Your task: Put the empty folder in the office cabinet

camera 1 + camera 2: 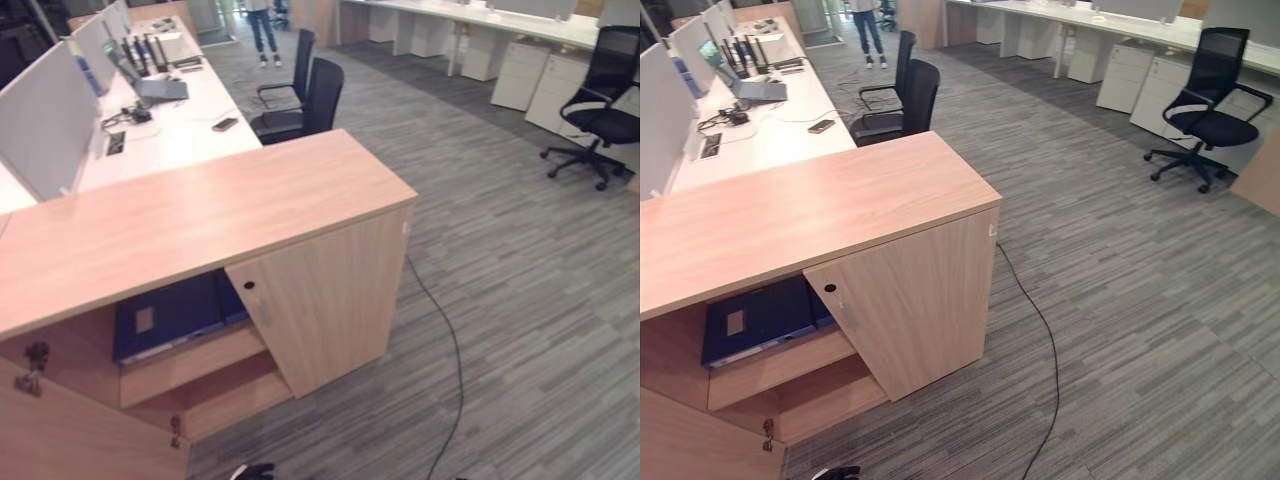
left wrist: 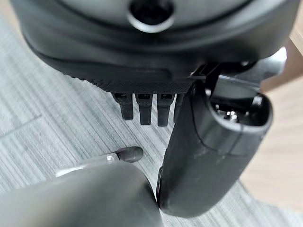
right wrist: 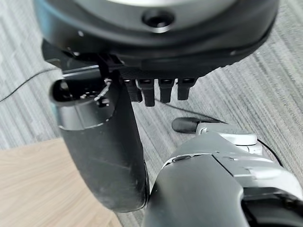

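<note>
A dark blue folder [image 1: 165, 318] lies flat on the upper shelf inside the wooden office cabinet [image 1: 200, 215]. Only the left cabinet door stands open: the right door [image 1: 320, 300] is shut and the left door [image 1: 80, 430] fills the lower left corner. My left hand [image 2: 213, 156] hangs over the grey carpet beside a wooden panel, with relaxed fingers holding nothing. My right hand [image 3: 102, 156] also hangs low over the carpet, relaxed and holding nothing.
Behind the cabinet runs a white desk [image 1: 180, 130] with a laptop, a phone and partition screens. Two black office chairs [image 1: 310, 95] stand beside it, another chair [image 1: 600, 95] at the far right near white drawer units [image 1: 520, 75]. A person's legs [image 1: 263, 30] show far back.
</note>
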`<state>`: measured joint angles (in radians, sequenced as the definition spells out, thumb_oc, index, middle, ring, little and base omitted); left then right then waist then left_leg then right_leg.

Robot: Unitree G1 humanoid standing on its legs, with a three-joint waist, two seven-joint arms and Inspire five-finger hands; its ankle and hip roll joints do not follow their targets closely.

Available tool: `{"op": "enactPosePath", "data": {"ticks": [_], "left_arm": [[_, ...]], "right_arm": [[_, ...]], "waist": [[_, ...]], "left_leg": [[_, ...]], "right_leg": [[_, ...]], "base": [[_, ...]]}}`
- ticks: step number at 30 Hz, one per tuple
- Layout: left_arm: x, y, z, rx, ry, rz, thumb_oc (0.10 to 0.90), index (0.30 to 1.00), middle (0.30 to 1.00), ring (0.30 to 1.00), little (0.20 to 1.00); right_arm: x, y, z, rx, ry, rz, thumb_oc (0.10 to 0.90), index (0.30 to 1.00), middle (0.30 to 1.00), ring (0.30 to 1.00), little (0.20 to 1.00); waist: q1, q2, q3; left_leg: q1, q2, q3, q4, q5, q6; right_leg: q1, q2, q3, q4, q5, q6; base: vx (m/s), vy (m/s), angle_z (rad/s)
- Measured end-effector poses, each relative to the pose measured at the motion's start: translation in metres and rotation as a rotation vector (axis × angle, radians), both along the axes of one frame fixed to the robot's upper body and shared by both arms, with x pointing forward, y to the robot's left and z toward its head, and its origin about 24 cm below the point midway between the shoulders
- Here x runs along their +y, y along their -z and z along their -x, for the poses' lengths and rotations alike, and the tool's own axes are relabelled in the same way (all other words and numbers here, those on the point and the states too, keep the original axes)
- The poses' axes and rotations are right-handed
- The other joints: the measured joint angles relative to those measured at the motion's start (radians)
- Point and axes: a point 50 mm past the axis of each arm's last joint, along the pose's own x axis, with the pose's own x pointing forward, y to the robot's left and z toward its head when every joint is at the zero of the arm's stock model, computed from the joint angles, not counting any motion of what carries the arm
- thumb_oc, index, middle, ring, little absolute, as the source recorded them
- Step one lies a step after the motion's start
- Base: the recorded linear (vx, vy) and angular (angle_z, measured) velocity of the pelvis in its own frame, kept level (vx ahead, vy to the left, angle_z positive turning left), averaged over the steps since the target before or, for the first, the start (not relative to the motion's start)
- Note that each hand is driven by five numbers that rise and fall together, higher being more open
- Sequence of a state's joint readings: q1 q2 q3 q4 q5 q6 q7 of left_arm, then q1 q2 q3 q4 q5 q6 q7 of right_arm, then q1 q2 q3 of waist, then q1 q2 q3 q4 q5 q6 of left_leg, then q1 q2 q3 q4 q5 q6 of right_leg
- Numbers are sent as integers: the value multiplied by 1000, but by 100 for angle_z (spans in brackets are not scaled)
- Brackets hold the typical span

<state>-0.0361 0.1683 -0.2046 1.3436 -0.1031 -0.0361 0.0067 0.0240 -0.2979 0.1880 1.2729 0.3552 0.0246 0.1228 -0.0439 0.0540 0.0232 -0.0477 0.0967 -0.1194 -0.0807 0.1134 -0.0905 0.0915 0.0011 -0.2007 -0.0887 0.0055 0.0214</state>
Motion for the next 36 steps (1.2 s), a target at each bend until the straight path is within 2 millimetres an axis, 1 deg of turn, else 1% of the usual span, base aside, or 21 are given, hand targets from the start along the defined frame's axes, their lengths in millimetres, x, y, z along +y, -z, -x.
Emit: {"op": "enactPosePath", "data": {"ticks": [1,4,5,6,8,9,10,14,16,17,18,20,21,22,24,26,28,29,31,33,36], "left_arm": [[-1,0,1,-2,-23,14,800,900,900,900,900],[-2,1,3,-23,-159,66,800,900,900,900,900],[-1,-1,-3,-47,-201,78,800,900,900,900,900],[2,0,1,-48,-248,81,800,900,900,900,900],[9,-2,-1,-69,-329,83,800,900,900,900,900],[15,-3,1,-80,-396,87,800,900,900,900,900],[19,-3,2,-85,-437,95,800,900,900,900,900],[22,-2,12,-67,-577,129,800,900,900,900,900],[22,0,22,-48,-657,143,800,900,900,900,900],[20,0,24,-44,-667,145,800,900,900,900,900],[20,1,28,-40,-701,152,800,900,900,900,900],[25,-1,25,-62,-729,149,800,900,900,900,900],[29,-1,26,-69,-755,144,800,900,900,900,900],[32,-2,29,-67,-773,136,800,900,900,900,900],[41,-3,37,-68,-802,110,800,900,900,900,900],[45,-3,50,-52,-863,85,800,900,900,900,900],[47,-3,55,-57,-914,84,800,900,900,900,900],[49,-4,57,-66,-928,78,800,900,900,900,900],[81,-15,51,-120,-936,23,800,900,900,900,900],[129,-38,39,-213,-927,-95,800,900,900,900,900],[168,-67,13,-370,-884,-183,800,900,900,900,900]], "right_arm": [[-2,1,6,20,16,12,800,900,900,900,900],[-4,2,12,45,33,35,800,900,900,900,900],[-4,2,17,56,35,39,800,900,900,900,900],[-4,2,16,55,32,42,800,900,900,900,900],[-1,3,15,55,23,40,800,900,900,900,900],[2,4,13,52,21,33,800,900,900,900,900],[3,4,13,49,26,29,800,900,900,900,900],[2,4,18,57,72,25,800,900,900,900,900],[-1,4,26,75,96,31,800,900,900,900,900],[-2,4,27,79,102,34,800,900,900,900,900],[-5,3,25,69,125,39,800,900,900,900,900],[-12,2,27,75,174,47,800,900,900,900,900],[-13,1,25,71,188,49,800,900,900,900,900],[-14,1,23,63,190,50,800,900,900,900,900],[-17,-1,21,48,193,59,800,900,900,900,900],[-28,-4,23,42,204,84,800,900,900,900,900],[-39,-8,27,48,210,110,800,900,900,900,900],[-43,-9,27,46,217,119,800,900,900,900,900],[-37,-7,22,26,251,79,800,900,900,900,900],[-31,-5,24,27,273,59,800,900,900,900,900],[-31,-5,28,33,277,63,800,900,900,900,900]], "waist": [[7,17,2],[56,23,9],[59,14,18],[70,5,24],[74,-27,42],[75,-59,51],[73,-80,54],[69,-90,66],[60,-86,67],[51,-78,67],[51,-51,75],[48,-22,81],[62,-22,77],[73,-30,76],[73,-32,75],[69,22,48],[76,59,27],[73,71,25],[87,44,18],[94,16,8],[102,11,6]], "left_leg": [[-10,9,-30,1,-2,-1],[-48,30,-69,16,-9,2],[-53,31,-79,33,-19,2],[-74,30,-50,54,-60,42],[-91,38,55,121,-67,36],[-91,39,138,162,-71,26],[-90,42,175,184,-72,25],[-34,59,252,235,-84,16],[13,61,288,236,-93,12],[21,60,292,222,-94,10],[35,61,296,180,-93,11],[56,47,261,36,-46,14],[63,45,290,-12,-73,58],[70,49,351,-11,-102,58],[93,86,367,-6,-65,-15],[131,158,358,-6,-43,-61],[153,172,359,-8,-13,-77],[154,162,358,-5,-34,-90],[150,115,350,-5,-49,-77],[135,88,323,-6,-61,-55],[132,69,308,-6,-60,-40]], "right_leg": [[4,31,-1,3,-8,-11],[6,70,-38,11,-12,-60],[2,56,-70,6,-13,-83],[14,54,-111,11,-11,-98],[21,25,-172,7,-15,-112],[25,3,-188,4,-16,-115],[22,-13,-202,1,-19,-113],[15,-33,-282,4,-12,-109],[19,-41,-319,7,-20,-88],[20,-38,-328,13,-26,-78],[12,-40,-350,55,-35,-69],[-16,-27,-294,90,-73,-43],[-14,-55,-317,82,-48,-55],[-10,-70,-332,75,-45,-51],[1,-92,-372,51,-36,-45],[31,-96,-412,45,-11,-5],[40,-105,-429,43,1,22],[43,-105,-435,45,6,45],[41,-152,-425,44,27,69],[35,-176,-421,48,34,81],[33,-197,-414,64,33,90]], "base": [[-32,-184,78],[-88,-113,77],[-119,-70,90],[-208,-106,97],[-132,-52,84],[-91,-18,63],[-104,-20,65],[-27,-12,61],[36,18,62],[-8,55,68],[2,109,124],[-1,184,137],[-7,154,77],[-21,160,66],[-32,141,60],[-17,182,64],[-3,112,43],[-2,177,37],[-18,243,27],[-32,228,22],[-19,140,14]]}}
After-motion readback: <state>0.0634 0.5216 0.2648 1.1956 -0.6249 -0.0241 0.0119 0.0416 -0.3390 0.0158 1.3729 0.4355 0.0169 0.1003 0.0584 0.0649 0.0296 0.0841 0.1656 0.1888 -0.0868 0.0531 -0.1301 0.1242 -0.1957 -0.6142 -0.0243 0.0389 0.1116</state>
